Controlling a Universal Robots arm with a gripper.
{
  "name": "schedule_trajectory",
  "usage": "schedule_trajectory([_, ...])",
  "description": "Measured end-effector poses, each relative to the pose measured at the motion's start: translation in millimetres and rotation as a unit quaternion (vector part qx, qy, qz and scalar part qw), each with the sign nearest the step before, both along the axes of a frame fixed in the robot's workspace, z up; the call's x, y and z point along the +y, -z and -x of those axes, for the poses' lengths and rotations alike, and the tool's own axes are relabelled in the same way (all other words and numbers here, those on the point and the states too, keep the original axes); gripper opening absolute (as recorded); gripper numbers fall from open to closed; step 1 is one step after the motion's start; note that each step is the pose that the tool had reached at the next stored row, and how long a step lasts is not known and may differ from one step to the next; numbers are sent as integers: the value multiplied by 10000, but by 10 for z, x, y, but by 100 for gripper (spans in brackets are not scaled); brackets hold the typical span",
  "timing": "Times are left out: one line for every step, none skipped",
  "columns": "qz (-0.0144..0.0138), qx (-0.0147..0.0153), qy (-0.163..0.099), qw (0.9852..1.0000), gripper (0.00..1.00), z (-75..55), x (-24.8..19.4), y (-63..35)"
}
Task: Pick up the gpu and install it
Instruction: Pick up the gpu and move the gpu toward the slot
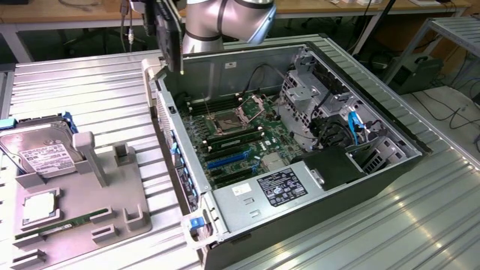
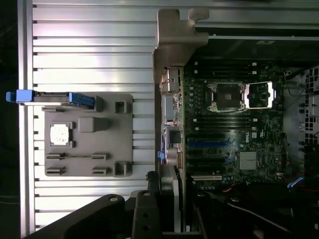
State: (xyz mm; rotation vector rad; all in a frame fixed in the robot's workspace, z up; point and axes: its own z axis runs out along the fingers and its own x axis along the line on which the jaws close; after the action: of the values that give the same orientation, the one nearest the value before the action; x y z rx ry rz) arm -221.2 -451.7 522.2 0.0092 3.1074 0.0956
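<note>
The gpu [image 1: 170,39] is a slim dark card with a black face. It hangs upright in the air under the arm, and a thin silver bracket runs down one end to a narrow tip. In the wrist view the card is seen only at the bottom, between the fingers. The fingers [image 2: 143,211] pinch the card at its upper part, so it hangs below them with the bracket edge pointing down. The card is off the counter [image 1: 90,90] and clear of the case [image 1: 390,129], which lies on its side with the open face up. The bracket tip hovers just above the case's rear wall, at the corner on the exterior view's left. In the wrist view the bracket lines up along that wall, beside the edge of the motherboard [image 2: 224,134]. The blue slot [image 1: 229,159] lies uncovered on the board, well below the card. Open board lies between the rear wall and the metal drive cage [image 1: 307,95] on the exterior view's right. A black cable [image 1: 266,73] loops near the open socket. The grey tray [image 1: 98,208] with a hard drive [image 1: 37,152] sits on the counter beside the case, well apart from the card.
</note>
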Motion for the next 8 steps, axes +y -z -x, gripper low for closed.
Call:
schedule_trajectory([-1,0,0,10000,29,-26,0,1])
schedule_trajectory([-1,0,0,10000,29,-60,0,1])
schedule_trajectory([-2,-1,-1,10000,29,-86,0,2])
schedule_trajectory([-2,0,-1,10000,29,-110,0,2])
schedule_trajectory([-2,-1,-1,10000,29,-135,0,3])
schedule_trajectory([-1,0,0,10000,29,-156,0,3])
schedule_trajectory([-1,0,0,10000,29,-189,0,4])
schedule_trajectory([-1,0,0,10000,29,-221,0,4])
